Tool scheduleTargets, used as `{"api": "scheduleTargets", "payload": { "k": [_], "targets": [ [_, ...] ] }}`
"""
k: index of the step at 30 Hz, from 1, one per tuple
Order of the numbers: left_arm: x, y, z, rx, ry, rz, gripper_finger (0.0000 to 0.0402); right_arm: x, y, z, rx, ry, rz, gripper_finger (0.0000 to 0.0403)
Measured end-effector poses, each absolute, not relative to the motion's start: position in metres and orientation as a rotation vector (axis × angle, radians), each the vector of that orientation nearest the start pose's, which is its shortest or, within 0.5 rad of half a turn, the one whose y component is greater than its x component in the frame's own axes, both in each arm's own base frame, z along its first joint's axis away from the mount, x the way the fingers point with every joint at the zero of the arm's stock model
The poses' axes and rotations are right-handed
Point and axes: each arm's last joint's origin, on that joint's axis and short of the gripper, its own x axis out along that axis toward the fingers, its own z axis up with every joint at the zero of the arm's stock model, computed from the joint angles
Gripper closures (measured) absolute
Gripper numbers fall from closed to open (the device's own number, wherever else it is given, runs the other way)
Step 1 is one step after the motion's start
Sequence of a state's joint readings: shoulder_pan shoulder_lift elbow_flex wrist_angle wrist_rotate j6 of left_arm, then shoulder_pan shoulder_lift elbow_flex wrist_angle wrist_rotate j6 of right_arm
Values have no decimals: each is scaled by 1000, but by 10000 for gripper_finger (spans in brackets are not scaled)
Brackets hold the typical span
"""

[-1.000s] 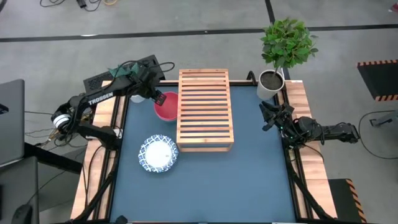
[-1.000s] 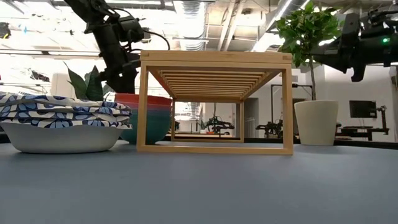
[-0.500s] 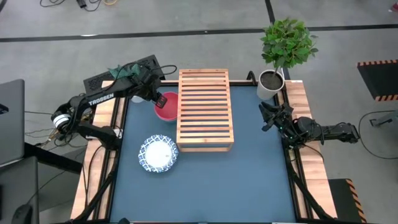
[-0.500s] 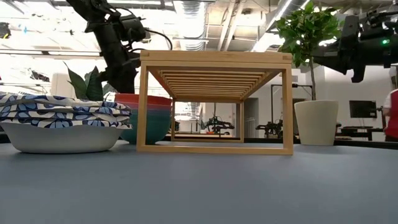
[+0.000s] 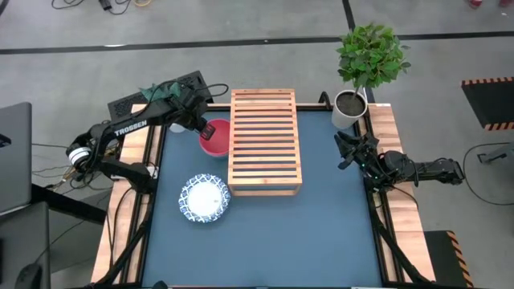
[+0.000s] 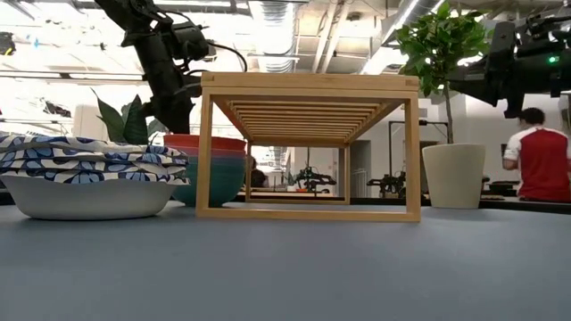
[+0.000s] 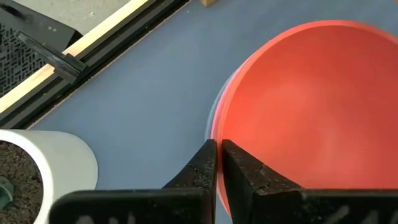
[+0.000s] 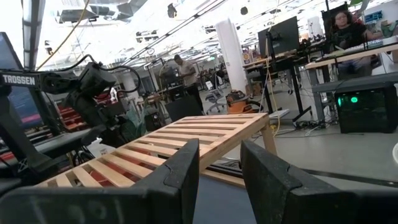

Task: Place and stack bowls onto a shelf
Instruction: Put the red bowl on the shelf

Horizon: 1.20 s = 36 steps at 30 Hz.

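A pink bowl [image 5: 215,138] sits nested in a teal-green bowl [image 6: 214,178] on the blue table, just left of the slatted wooden shelf [image 5: 265,142]. My left gripper [image 7: 218,165] is shut on the pink bowl's rim. Two blue-and-white patterned bowls [image 5: 205,198] rest stacked on the table nearer the front. My right gripper [image 5: 344,152] waits open at the table's right edge, up off the surface and holding nothing. My left gripper pinches the pink bowl's rim [image 7: 219,132] on its far-left side, one finger inside the bowl and one outside. The fingers slant down from the table's far left. The bowl sits level inside the teal-green bowl.
A white pot with a leafy plant [image 5: 350,108] stands at the far right corner. Another white pot [image 7: 43,168] stands close by the left gripper at the far left. The shelf's top [image 6: 308,82] is bare. A person [image 6: 540,160] stands in the room beyond.
My left gripper has shut on the pink bowl's rim without changing place; the bowl has not moved. A person has walked into the room behind the table, on the right of the low view.
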State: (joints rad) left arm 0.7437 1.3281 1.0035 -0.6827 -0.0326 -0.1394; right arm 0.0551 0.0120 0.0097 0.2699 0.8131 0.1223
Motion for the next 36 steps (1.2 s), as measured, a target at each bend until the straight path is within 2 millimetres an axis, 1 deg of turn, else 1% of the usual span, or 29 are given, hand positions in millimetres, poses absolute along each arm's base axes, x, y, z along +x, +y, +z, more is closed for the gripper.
{"api": "scheduleTargets", "payload": {
  "k": [18,29,32,36],
  "targets": [
    [190,175,258,-530,914,777,401,87,-16,189,229,-294,-743,259],
    [192,177,294,-511,889,775,401,87,-16,189,228,-290,-743,259],
    [192,177,298,-508,883,775,401,87,-16,189,228,-290,-743,259],
    [192,177,298,-513,895,774,401,87,-16,189,228,-290,-743,259]
  ]
}}
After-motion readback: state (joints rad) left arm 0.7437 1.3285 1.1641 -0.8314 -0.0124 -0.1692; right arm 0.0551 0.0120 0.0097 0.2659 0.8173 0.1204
